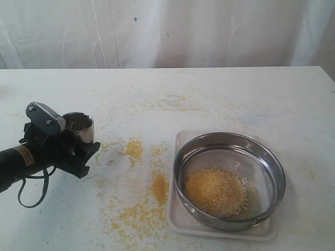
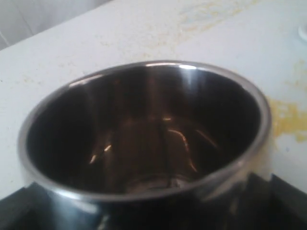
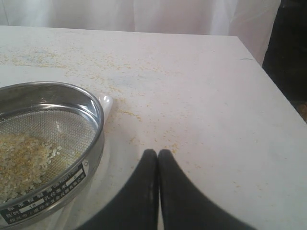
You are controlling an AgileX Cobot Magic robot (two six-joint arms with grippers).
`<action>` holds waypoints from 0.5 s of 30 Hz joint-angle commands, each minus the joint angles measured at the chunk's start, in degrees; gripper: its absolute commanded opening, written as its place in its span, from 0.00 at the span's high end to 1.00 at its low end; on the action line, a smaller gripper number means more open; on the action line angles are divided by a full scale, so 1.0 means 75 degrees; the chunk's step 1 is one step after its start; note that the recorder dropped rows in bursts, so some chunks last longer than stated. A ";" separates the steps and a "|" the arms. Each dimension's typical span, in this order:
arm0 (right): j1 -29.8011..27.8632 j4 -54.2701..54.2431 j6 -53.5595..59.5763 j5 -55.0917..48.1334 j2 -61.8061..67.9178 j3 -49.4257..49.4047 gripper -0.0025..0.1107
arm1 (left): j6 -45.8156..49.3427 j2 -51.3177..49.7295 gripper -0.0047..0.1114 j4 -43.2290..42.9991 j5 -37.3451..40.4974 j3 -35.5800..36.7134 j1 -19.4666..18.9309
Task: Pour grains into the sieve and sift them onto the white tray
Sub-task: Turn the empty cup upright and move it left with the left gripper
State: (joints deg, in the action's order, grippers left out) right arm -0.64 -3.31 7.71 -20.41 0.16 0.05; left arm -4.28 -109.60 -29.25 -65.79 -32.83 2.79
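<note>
Far half of the table [image 1: 209, 89] is open. Near side: the sieve [image 1: 225, 222] on the white tray [image 1: 175, 217] blocks the right; the steel cup [image 1: 78, 125] (gripped by the left fingers [image 1: 89, 150]) blocks the left.

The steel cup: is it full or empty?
Empty: the left wrist view shows only bare shiny steel inside the cup; the grains lie heaped in the sieve.

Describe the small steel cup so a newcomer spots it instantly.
On the white table, look far left in the exterior view, away from the white tray. The left gripper holds a small steel cup there. Unlike the wide mesh-bottomed sieve holding grains, it is deep, solid-walled and empty.
</note>
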 commanded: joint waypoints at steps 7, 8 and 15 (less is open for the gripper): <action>0.0009 0.0043 -0.0012 0.0048 -0.0021 -0.0007 0.98 | 0.0519 -0.0850 0.96 0.0251 -0.0557 -0.0047 -0.0022; 0.0009 0.0043 -0.0012 0.0048 -0.0021 -0.0007 0.98 | 0.0373 -0.1050 0.96 0.0386 -0.0557 -0.0208 -0.0022; 0.0009 0.0043 -0.0012 0.0048 -0.0021 -0.0007 0.98 | 0.0089 -0.1725 0.96 -0.0128 -0.0557 -0.0824 -0.0043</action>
State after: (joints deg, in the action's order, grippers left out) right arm -0.64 -3.31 7.71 -20.41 0.16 0.05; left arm -2.60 -121.09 -27.88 -73.20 -38.47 2.66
